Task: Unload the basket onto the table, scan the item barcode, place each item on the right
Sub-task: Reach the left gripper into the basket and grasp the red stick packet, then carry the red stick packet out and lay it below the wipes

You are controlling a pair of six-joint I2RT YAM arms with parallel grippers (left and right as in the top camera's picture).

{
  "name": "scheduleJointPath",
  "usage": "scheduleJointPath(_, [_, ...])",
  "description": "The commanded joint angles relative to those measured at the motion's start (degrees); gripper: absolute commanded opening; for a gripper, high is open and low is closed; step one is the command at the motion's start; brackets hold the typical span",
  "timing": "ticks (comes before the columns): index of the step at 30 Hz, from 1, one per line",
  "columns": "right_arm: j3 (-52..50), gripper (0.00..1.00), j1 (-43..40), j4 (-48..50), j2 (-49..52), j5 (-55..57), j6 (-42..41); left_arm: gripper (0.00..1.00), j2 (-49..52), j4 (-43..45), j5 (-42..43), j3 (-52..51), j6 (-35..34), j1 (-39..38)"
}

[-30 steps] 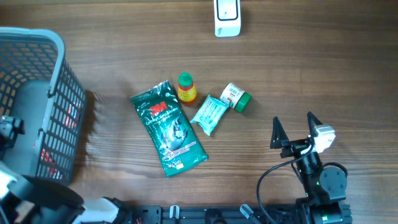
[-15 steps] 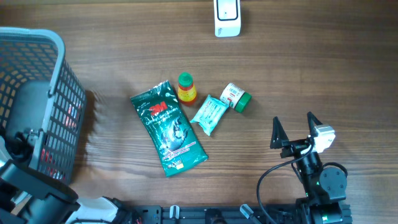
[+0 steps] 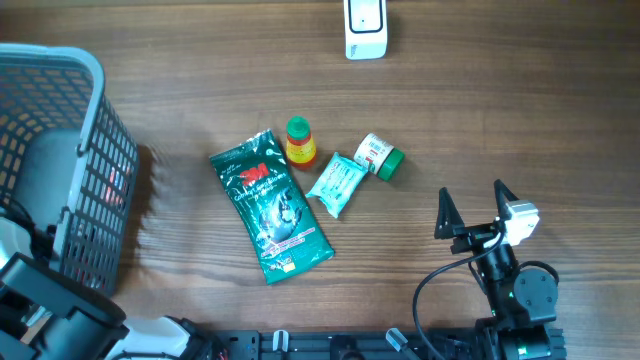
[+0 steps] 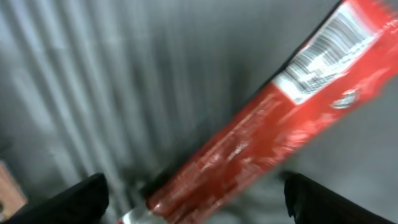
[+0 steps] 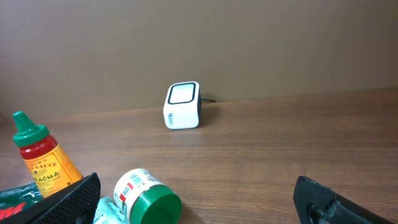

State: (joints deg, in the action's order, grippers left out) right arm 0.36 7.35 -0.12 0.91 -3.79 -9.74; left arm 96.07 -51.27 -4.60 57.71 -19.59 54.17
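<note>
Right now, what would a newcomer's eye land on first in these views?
The large dark green foil pouch sprawled mid-table draws the eye first. Next comes the grey plastic mesh basket at the left edge, holding a long red packet with a white barcode panel. The white box scanner sits alone at the far edge.

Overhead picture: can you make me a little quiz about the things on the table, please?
1. True or false: the white scanner stands outside the grey basket.
2. Which thing lies between the green 3M pouch and the green-lidded jar? A) teal packet B) red packet C) spoon
3. Fill in: the sriracha bottle has a ___ cap.
Key: 1 true; 2 A; 3 green.
</note>
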Motion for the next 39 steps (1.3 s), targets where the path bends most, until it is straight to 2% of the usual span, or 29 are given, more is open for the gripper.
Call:
scheduleJointPath(1, [-0.1, 1.00, 0.3, 0.2, -0.1, 0.8, 0.7, 0.77, 0.4, 2.7, -1.2, -4.2, -0.8, 0.4])
scheduleJointPath(4, [-0.1, 1.00, 0.3, 0.2, -0.1, 0.8, 0.7, 0.07, 0.4, 3.6, -1.2, -6.2, -0.8, 0.4])
scheduleJointPath(5, [-0.1, 1.00, 0.3, 0.2, -0.1, 0.8, 0.7, 0.04, 0.4, 3.6, -1.2, -6.2, -0.8, 0.4])
scheduleJointPath(12, [-0.1, 1.00, 0.3, 0.2, -0.1, 0.8, 0.7, 0.04, -1.2, -1.0, 0.7, 0.1, -0.8, 0.3])
scheduleJointPath(19, [-0.1, 1.00, 0.3, 0.2, -0.1, 0.8, 0.7, 0.04, -7.5, -12.4, 0.7, 18.4, -0.1, 0.3])
scheduleJointPath(25, [-0.1, 1.00, 0.3, 0.2, -0.1, 0.8, 0.7, 0.04, -13.8, -16.9, 1.2, 33.8, -0.1, 0.3])
scheduleJointPath(27, [-0.1, 1.00, 0.3, 0.2, -0.1, 0.8, 0.7, 0.04, -17.1, -16.7, 5.4, 38.4, -0.1, 0.3])
scheduleJointPath(28, [-0.1, 1.00, 0.3, 0.2, -0.1, 0.8, 0.7, 0.04, -19.6, -16.1, 10.4, 40.2, -0.4, 0.3])
scheduleJointPath(31, [-0.1, 0.99, 0.3, 0.2, -0.1, 0.8, 0.7, 0.04, -23.7, -13.8, 20.2, 40.4, -3.6, 0.3])
scheduleJointPath(33, [-0.1, 1.00, 0.3, 0.2, -0.1, 0.8, 0.7, 0.04, -27.0, -12.5, 30.0, 40.4, -5.3, -1.1])
scheduleJointPath(36, [-0.1, 1.00, 0.3, 0.2, -0.1, 0.8, 0.7, 0.04, -29.5, -12.6, 35.2, 40.4, -5.3, -5.4])
scheduleJointPath(39, [-0.1, 1.00, 0.3, 0.2, -0.1, 0.8, 0.7, 0.04, -31.5, -14.0, 35.4, 40.4, -4.1, -13.7])
